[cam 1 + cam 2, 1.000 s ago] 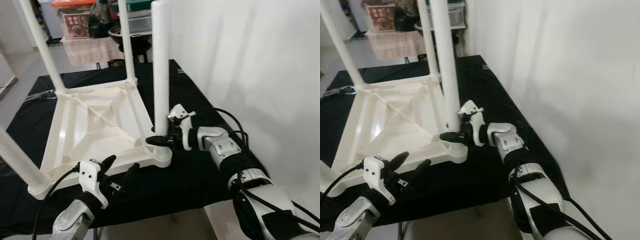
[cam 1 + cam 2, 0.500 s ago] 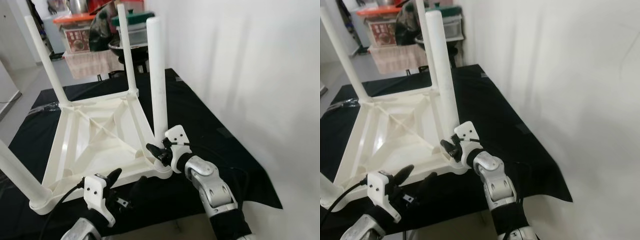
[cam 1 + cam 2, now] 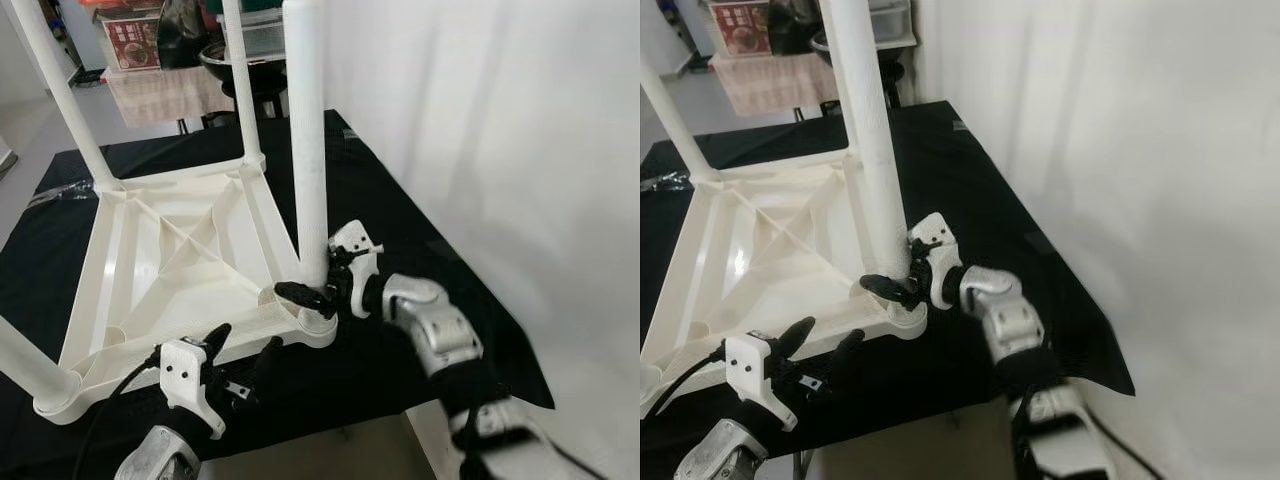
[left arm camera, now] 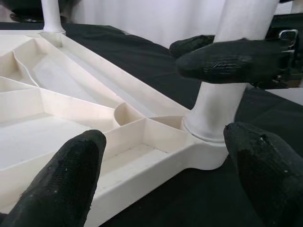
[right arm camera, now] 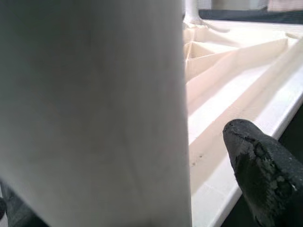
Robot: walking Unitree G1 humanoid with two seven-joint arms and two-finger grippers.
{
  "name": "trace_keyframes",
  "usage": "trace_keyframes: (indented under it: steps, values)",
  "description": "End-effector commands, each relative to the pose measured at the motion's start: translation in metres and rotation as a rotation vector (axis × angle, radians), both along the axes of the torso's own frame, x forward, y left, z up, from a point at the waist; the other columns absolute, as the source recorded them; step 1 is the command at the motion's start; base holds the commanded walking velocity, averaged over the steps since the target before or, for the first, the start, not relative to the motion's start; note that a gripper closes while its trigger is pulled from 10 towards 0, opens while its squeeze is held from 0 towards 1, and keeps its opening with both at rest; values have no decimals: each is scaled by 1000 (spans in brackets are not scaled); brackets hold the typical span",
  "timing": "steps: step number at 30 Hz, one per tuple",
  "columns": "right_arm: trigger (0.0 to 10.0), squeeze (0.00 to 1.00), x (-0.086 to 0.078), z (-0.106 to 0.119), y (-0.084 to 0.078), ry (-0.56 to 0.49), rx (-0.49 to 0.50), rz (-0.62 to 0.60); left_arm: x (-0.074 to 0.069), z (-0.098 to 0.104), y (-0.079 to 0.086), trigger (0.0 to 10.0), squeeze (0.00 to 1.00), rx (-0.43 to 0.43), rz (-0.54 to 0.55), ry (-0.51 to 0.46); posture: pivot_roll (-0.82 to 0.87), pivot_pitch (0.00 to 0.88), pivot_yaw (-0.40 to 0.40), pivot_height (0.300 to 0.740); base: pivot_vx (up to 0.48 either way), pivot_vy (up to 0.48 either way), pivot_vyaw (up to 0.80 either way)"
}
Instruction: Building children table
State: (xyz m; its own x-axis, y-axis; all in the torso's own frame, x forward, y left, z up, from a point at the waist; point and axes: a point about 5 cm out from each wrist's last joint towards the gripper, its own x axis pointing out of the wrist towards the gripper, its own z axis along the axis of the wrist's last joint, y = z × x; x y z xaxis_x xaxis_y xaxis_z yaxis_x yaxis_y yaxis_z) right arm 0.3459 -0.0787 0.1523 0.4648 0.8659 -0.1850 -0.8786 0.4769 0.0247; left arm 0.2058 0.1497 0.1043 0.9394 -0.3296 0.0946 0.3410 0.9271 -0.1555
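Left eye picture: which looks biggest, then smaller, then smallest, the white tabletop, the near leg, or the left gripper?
1. Tabletop, lying upside down, looks largest.
2. Near leg, the tall post that the right gripper grips at its base.
3. Left gripper, smallest, though it sits closest to the camera, so it looks larger than it really is.

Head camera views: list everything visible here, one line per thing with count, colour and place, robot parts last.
Children's table top: one, white, upside down on the black cloth.
Table legs: four, white, standing up from the corners.
Black cloth: one, covering the work table.
White wall: one, along the robot's right.
Storage boxes: a few, background, top left, contents unclear.
Left gripper: one, black fingers apart, at the table top's near edge.
Right gripper: one, black fingers around the base of the near right leg.
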Motion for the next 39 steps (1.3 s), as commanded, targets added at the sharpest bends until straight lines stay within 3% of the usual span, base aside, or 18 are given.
trace_keyframes:
  steps: [1,6,7,8,17,20,22,26,27,28,29,30,31,34,39]
  values:
    - [10000,0,1,2,4,2,13,53,0,-4,3,10000,0,27,24,10,34,0,12,740,0,0,0]
    - [10000,0,14,12,4,14,-16,112,0,-4,3,10000,0,75,57,4,51,0,5,740,0,0,0]
    - [7608,0,19,17,5,22,-25,123,0,-5,3,10000,0,97,70,5,53,0,5,740,0,0,0]
    - [0,0,22,22,5,31,-16,132,0,-6,2,10000,0,119,79,12,57,0,6,740,0,0,0]
    - [0,0,30,25,-7,47,-2,122,-7,-13,1,10000,0,58,111,98,49,0,14,740,0,0,0]
    - [0,0,30,19,-16,54,-3,83,-8,-14,1,10000,0,44,116,104,48,0,12,740,0,0,0]
    - [0,0,18,-5,-29,87,-16,43,-10,-12,1,10000,0,42,116,90,41,0,7,740,0,0,0]
    - [0,0,15,-9,-30,93,-16,42,-10,-12,1,10000,0,41,116,89,41,0,7,740,0,0,0]
    - [0,0,7,-40,-24,182,-43,-334,-12,-11,2,10000,0,45,116,86,34,0,4,740,0,0,0]
    - [0,0,-24,-71,-13,312,-81,-512,-12,-10,3,10000,0,48,113,83,35,0,18,740,0,0,0]
    - [0,0,-49,-88,-10,404,-109,-638,-13,-9,5,10000,0,51,112,83,32,0,22,740,0,0,0]
    - [0,0,-49,-88,-10,404,-109,-638,-13,-9,5,10000,0,51,112,83,32,0,22,740,0,0,0]
    - [0,0,-65,-95,-8,459,-120,-694,-13,-8,6,10000,0,53,112,84,25,0,30,740,0,0,0]
    - [0,0,-31,-66,-11,246,-168,-599,-11,-8,4,10000,0,47,85,84,28,0,24,740,0,0,0]
    - [0,0,-22,-61,2,223,-135,-556,-10,-7,7,10000,0,55,92,74,32,0,28,740,0,0,0]
